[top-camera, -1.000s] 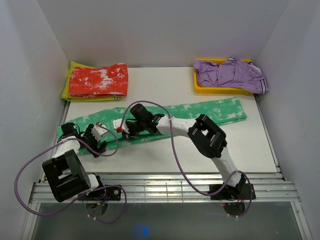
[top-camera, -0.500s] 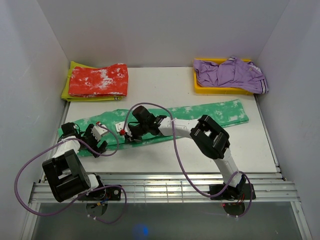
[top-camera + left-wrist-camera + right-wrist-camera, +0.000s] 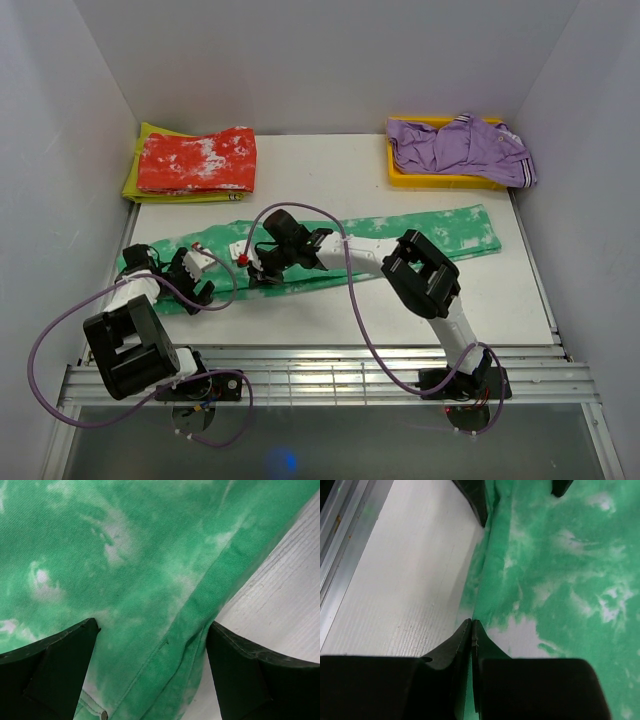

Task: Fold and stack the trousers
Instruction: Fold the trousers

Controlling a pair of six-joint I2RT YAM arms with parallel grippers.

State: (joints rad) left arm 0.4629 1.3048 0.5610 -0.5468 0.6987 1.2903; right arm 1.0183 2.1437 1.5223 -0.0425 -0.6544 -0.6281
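The trousers point(image 3: 420, 228), bright green with white blotches, lie stretched across the table from the left wall toward the right. My left gripper point(image 3: 190, 272) stands open low over their left end. In the left wrist view its two dark fingers point(image 3: 50, 670) straddle the trousers' seamed near edge point(image 3: 150, 555), with bare table to the right. My right gripper point(image 3: 252, 268) is just right of it, shut on the near edge of the trousers point(image 3: 560, 555). In the right wrist view its fingertips point(image 3: 471, 625) meet at the cloth's border with a green sliver between them.
A folded red-and-white garment point(image 3: 197, 160) lies on a yellow-green cloth point(image 3: 135, 185) at the back left. A yellow tray point(image 3: 400, 178) with a purple garment point(image 3: 460, 145) stands at the back right. A metal rail point(image 3: 330, 375) runs along the near edge, with walls on three sides.
My right gripper has slid a little toward the near edge, and the trousers have shifted slightly nearer with it. The left gripper has stayed open over the left end.
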